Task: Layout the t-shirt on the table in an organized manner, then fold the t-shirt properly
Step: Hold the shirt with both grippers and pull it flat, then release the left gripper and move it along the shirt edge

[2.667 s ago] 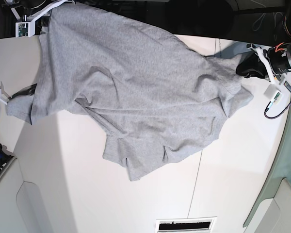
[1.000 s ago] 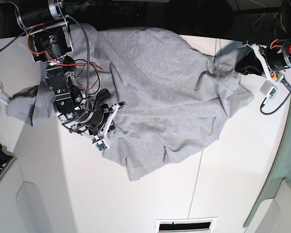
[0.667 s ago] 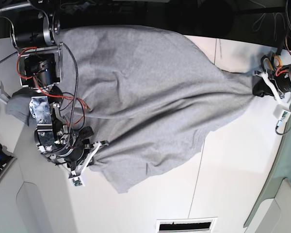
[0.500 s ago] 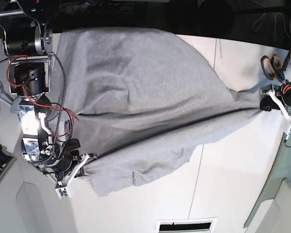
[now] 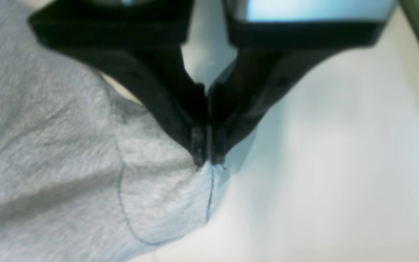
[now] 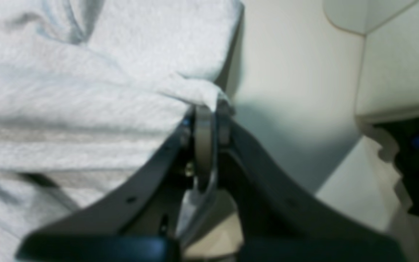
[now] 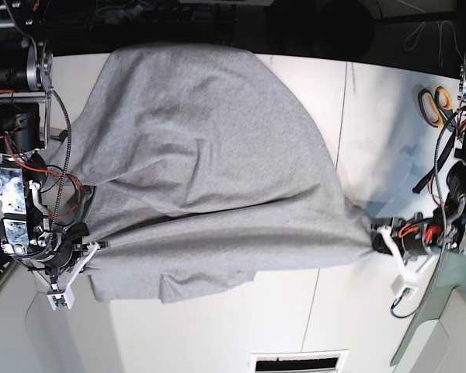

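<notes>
Both arms have swung toward the near side of the table [image 7: 241, 326], dragging the cloth taut between them; the left gripper [image 5: 206, 160] has its jaws clamped on one corner of the grey t-shirt [image 7: 202, 155]; the right gripper [image 6: 209, 109] pinches the opposite edge; orange-handled scissors [image 7: 433, 105] lie well apart.

Matt heathered cloth t-shirt [image 7: 210, 148]; smooth white table [image 7: 233, 326]; matt black end effectors
</notes>
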You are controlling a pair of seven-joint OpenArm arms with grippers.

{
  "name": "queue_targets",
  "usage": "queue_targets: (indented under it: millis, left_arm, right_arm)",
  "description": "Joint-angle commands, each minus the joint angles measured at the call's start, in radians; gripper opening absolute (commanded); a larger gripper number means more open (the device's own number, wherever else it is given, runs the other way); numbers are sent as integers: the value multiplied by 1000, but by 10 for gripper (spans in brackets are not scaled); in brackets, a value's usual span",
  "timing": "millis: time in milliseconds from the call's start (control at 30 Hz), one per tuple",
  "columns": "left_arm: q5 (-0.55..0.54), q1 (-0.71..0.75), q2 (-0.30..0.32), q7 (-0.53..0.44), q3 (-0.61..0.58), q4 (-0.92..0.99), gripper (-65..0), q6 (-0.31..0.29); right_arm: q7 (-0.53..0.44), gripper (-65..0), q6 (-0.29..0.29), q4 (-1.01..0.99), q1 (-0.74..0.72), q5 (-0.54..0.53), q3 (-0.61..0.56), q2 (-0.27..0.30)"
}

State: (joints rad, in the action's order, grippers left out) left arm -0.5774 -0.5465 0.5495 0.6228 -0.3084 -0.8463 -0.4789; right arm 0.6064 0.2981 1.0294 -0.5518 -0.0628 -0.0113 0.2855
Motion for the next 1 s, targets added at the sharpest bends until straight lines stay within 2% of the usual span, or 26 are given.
queue_targets:
  millis: [0, 167, 233, 267, 300, 333, 367, 467, 700, 833, 900, 933, 967]
  left_arm:
    - [-4, -45, 2, -13, 0, 9, -650, 0]
    - [-8, -86, -31, -4, -1, 47, -650, 0]
    - [-20, -95, -34, 24, -1, 46, -650, 0]
    - [-34, -100, -34, 49, -1, 46, -612, 0]
    - [-53, -105, -33, 81, 0, 46, -545, 0]
    - [-84, -111, -28, 126, 2, 45, -482, -3]
    - [-126, -114, -19, 167, 2, 41, -450, -22]
    - [-348, -100, 26, 223, 2, -38, -449, -145]
    - [-494, 48, 158, 284, 2, -349, -450, -219]
    - [-549, 177, 149, 320, 2, -537, -450, -219]
    - [-548, 250, 127, 321, 2, -607, -454, -219]
    - [-547, 285, 110, 321, 2, -631, -475, -219]
    - [-544, 319, 90, 321, 2, -647, -514, -219]
  right_arm:
    - [-18, -650, -7, 16, -23, -1, 6, 11]
    - [-24, -650, -9, 16, -2, -1, 6, 11]
    - [-27, -548, -14, 16, 10, -4, 6, 11]
    - [-27, -496, -15, 16, 13, -11, 6, 11]
    - [-27, -456, -23, 16, 16, -18, 6, 11]
    - [-26, -438, -37, 16, 18, -26, 6, 11]
    - [-26, -438, -43, 16, 17, -32, 6, 11]
    - [-26, -438, -44, 32, 12, -35, 6, 11]
    - [57, -438, -43, 147, 12, -103, 6, 11]
    - [76, -438, -37, 173, 12, -131, 5, -1]
    - [107, -456, -1, 173, 18, -184, 5, -21]
    - [115, -495, 24, 172, 27, -200, 5, -33]
    - [112, -566, 45, 172, 39, -203, 5, -44]
